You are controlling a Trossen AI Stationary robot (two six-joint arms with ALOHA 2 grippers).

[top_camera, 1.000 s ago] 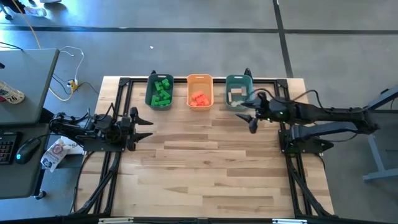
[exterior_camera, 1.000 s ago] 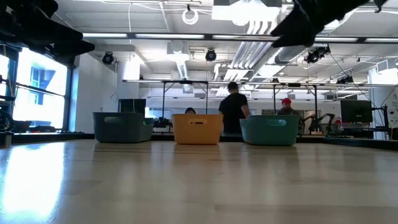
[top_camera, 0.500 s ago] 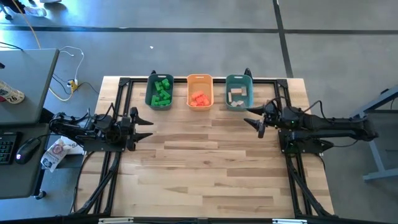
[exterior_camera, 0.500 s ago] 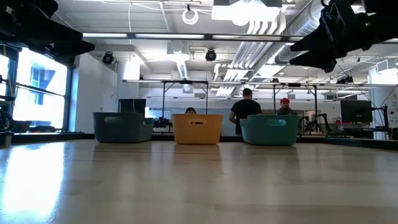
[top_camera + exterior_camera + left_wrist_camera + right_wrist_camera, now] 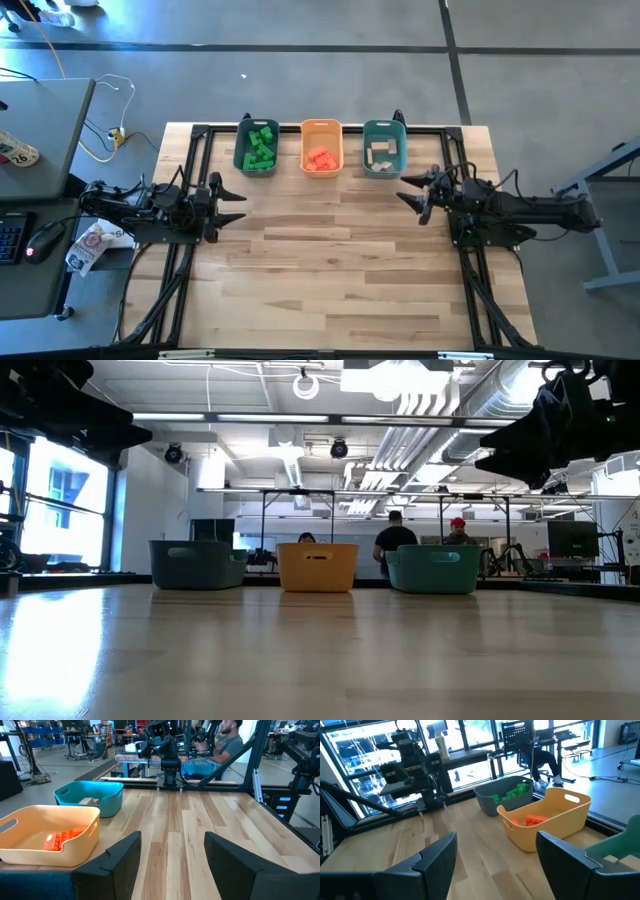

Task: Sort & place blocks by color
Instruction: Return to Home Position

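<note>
The blocks lie sorted in three bins along the table's far edge. Green blocks [image 5: 260,146] fill the left teal bin [image 5: 241,160]. Red-orange blocks [image 5: 320,158] sit in the orange bin [image 5: 321,128]. Pale tan blocks [image 5: 381,153] rest in the right teal bin [image 5: 383,126]. My right gripper [image 5: 412,194] is open and empty, just near of the right teal bin at the table's right side. My left gripper [image 5: 236,197] is open and empty at the table's left side. The right wrist view shows the green blocks [image 5: 512,792] and red-orange blocks [image 5: 536,819].
Black frame rails [image 5: 190,260] run along both table sides and the far edge. A desk with a mouse and cables [image 5: 40,240] stands left of the table. People [image 5: 396,543] are in the room beyond the bins. The wooden table top [image 5: 330,260] lies bare in the middle and near part.
My right gripper has drawn back from above the right teal bin toward the table's right and near side, staying open and empty. The left arm has kept still. A person in the room behind has walked to the right.
</note>
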